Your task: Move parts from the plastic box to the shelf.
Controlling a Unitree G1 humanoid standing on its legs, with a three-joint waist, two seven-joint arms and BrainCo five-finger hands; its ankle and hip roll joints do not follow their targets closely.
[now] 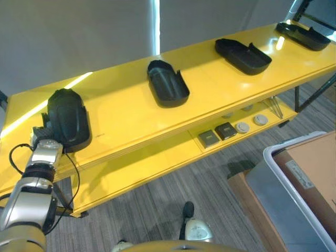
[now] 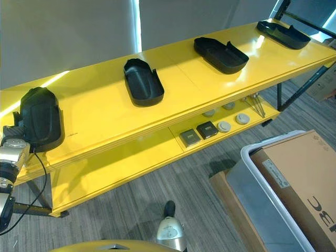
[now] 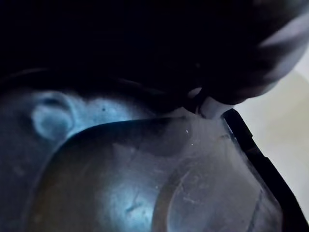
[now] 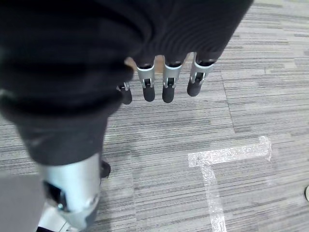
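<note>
Yellow shelf (image 1: pixel 131 113) w/ four black parts; grey carpet (image 1: pixel 157 194) open below. Left hand (image 1: pixel 44 137) at 9 o'clock part (image 1: pixel 67 118), fingers hidden, can't tell. Right hand (image 4: pixel 159 84) fingers relaxed, apart.

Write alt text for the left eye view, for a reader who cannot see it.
Four black plastic parts sit in a row on a yellow shelf; the robot's left arm reaches to the nearest part at the left end, its hand hidden behind it. Small square and round pieces lie on the lower shelf, above grey carpet.
</note>
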